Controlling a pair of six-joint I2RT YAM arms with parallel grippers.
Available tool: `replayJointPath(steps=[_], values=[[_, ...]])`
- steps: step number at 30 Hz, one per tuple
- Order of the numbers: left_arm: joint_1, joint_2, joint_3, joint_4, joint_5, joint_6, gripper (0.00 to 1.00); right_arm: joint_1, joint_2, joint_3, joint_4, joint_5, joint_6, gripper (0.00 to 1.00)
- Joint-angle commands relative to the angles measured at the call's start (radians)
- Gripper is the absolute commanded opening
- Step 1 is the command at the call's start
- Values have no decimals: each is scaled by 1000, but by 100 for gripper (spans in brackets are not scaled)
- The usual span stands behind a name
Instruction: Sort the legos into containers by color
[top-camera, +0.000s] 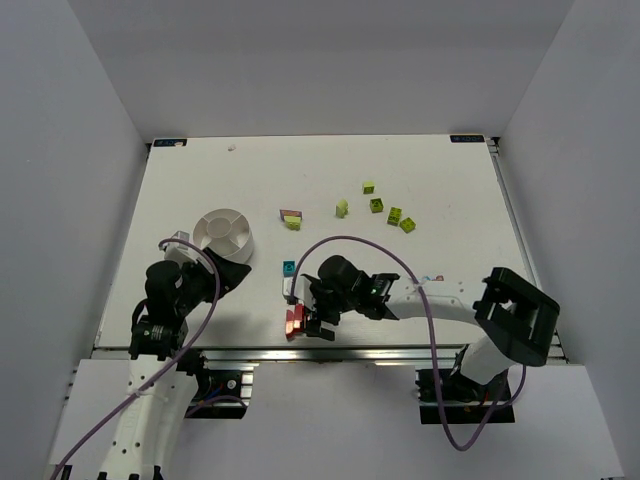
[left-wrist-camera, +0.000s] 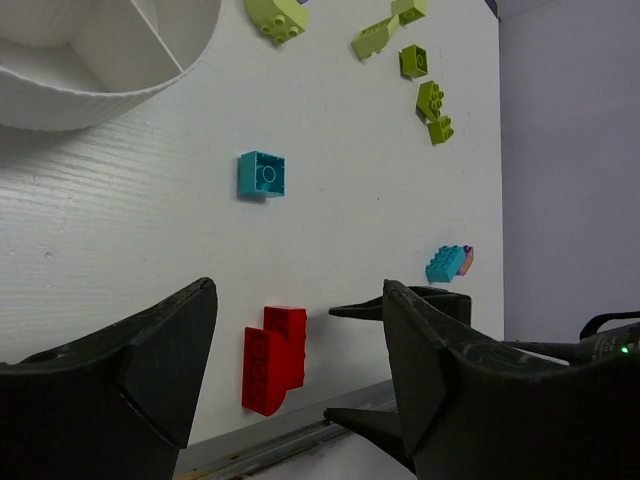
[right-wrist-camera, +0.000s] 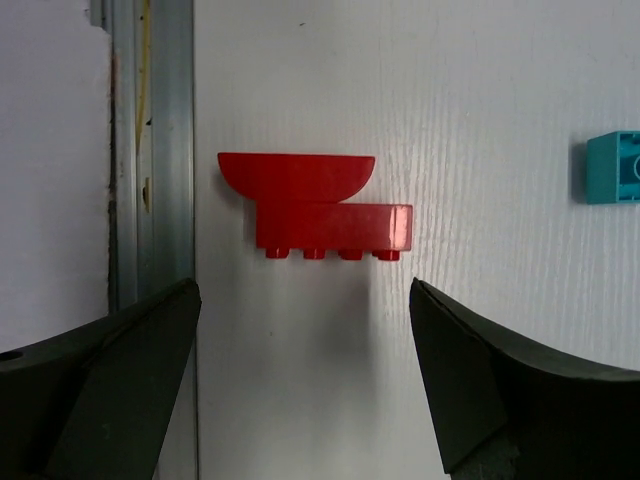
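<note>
From above, the right claw (top-camera: 306, 320) hangs open right by the red lego (top-camera: 294, 320) at the counter's (top-camera: 430, 160) near edge, and the left claw (top-camera: 232, 272) sits just beside the white dish (top-camera: 224, 233). The left wrist view shows the left claw (left-wrist-camera: 300, 290) open and empty, with the red lego (left-wrist-camera: 272, 358) by the right claw, a teal lego (left-wrist-camera: 262, 174) farther ahead, and the white dish (left-wrist-camera: 110, 80) ahead-left. In the right wrist view, the right claw (right-wrist-camera: 302, 290) gapes wide and empty, and the red lego (right-wrist-camera: 315, 205) lies just ahead, untouched.
</note>
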Motion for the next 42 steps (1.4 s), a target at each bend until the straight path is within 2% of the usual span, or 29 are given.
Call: replayJointPath(steps=[1,20,29,32,33,35,38,39,41,42], values=[[6,-22,9,1,-9,4,76,8,51,62,87,25,19,89],[6,-30,9,3,-12,2,76,29,212,102,182,51,-29,89],[6,-34,-22,56,24,-47,76,29,215,75,227,-22,-102,75],[8,-45,-54,117,56,-96,76,29,211,72,220,-56,-134,66],[6,-45,-59,128,63,-102,76,28,206,73,216,-65,-141,57],[6,-36,-66,159,67,-116,76,28,199,73,205,-84,-162,48],[5,-8,-79,210,91,-138,76,19,163,61,185,-88,-181,25],[5,-1,-77,219,97,-138,76,7,136,55,181,-79,-179,10],[3,25,-71,249,105,-139,75,-24,81,30,181,-65,-179,0],[3,36,-70,265,110,-142,75,-36,56,23,171,-61,-181,0]])
